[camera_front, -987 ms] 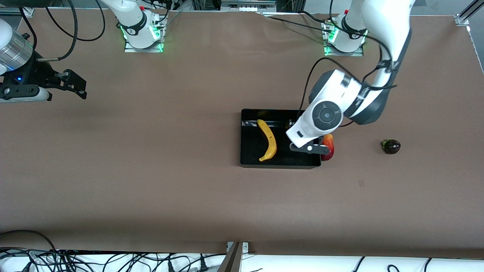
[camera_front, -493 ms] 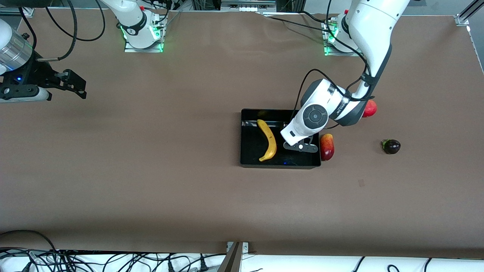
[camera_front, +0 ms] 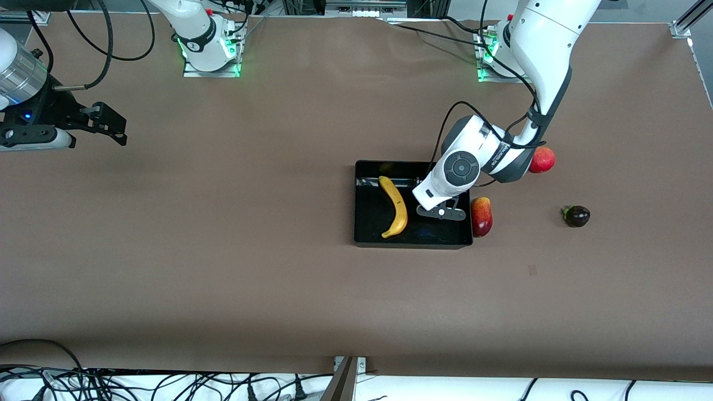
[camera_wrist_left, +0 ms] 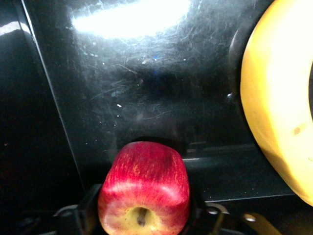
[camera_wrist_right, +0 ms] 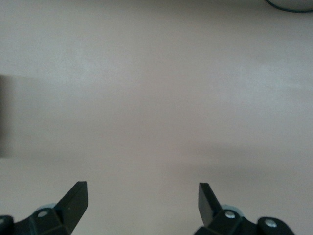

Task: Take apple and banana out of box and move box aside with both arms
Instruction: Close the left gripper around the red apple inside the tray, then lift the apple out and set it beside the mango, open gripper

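Note:
My left gripper [camera_front: 441, 212] is low inside the black box [camera_front: 367, 234], at the box's end toward the left arm. In the left wrist view it [camera_wrist_left: 143, 224] is starting to close on a small red apple [camera_wrist_left: 144, 186] with yellow round its stem. The wrist hides this apple in the front view. The yellow banana [camera_front: 395, 206] lies in the box beside the gripper and also shows in the left wrist view [camera_wrist_left: 279, 117]. My right gripper [camera_front: 114, 127] waits open and empty above the table at the right arm's end; the right wrist view [camera_wrist_right: 142, 198] shows bare table under it.
A red and yellow fruit [camera_front: 482, 216] lies on the table against the box's outer wall. A red apple [camera_front: 543, 160] lies partly under the left arm. A small dark fruit [camera_front: 576, 215] lies toward the left arm's end of the table.
My left arm has swung from over the box's wall by the red and yellow fruit to inside the box, and has sunk lower. The red apple on the table has come into sight.

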Controlling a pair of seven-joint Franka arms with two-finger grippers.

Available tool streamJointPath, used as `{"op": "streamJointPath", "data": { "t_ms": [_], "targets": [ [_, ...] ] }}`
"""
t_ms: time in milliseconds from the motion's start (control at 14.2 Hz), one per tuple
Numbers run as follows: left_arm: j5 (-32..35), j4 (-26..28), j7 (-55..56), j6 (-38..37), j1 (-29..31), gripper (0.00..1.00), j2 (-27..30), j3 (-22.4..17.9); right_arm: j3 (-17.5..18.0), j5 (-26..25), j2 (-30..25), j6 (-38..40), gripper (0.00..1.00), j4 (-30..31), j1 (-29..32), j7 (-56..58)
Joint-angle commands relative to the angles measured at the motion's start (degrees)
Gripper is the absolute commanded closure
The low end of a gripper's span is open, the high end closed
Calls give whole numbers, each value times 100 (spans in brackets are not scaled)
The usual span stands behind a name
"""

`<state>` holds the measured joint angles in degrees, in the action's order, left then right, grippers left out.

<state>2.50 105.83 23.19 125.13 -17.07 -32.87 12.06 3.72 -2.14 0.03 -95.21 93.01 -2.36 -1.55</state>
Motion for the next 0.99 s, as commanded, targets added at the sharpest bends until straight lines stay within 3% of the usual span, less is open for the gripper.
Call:
{"op": "streamJointPath", "data": {
  "t_ms": [0, 141, 352, 493, 705, 916],
  "targets": [
    [119, 35, 106, -6, -7, 93, 131, -2, 41, 64, -65, 90, 0, -19, 69, -4],
    [58, -131, 98, -285, 63, 93, 306, -2, 41, 64, -65, 90, 0, -19, 69, -4],
    [58, -1113, 19, -1960, 291, 90, 474, -11, 41, 64, -65, 90, 0, -19, 69, -4],
    [119, -1485, -25, -2798, 476, 90, 614, -20, 41, 64, -65, 90, 0, -19, 69, -4],
    [128, -1294, -804, -3353, 967, 89, 887, -20, 41, 64, -65, 90, 0, -19, 69, -4],
    [137, -619, -1605, -3024, 1512, 88, 1089, -11, 41, 64, -65, 90, 0, -19, 69, -4]
  ]
}}
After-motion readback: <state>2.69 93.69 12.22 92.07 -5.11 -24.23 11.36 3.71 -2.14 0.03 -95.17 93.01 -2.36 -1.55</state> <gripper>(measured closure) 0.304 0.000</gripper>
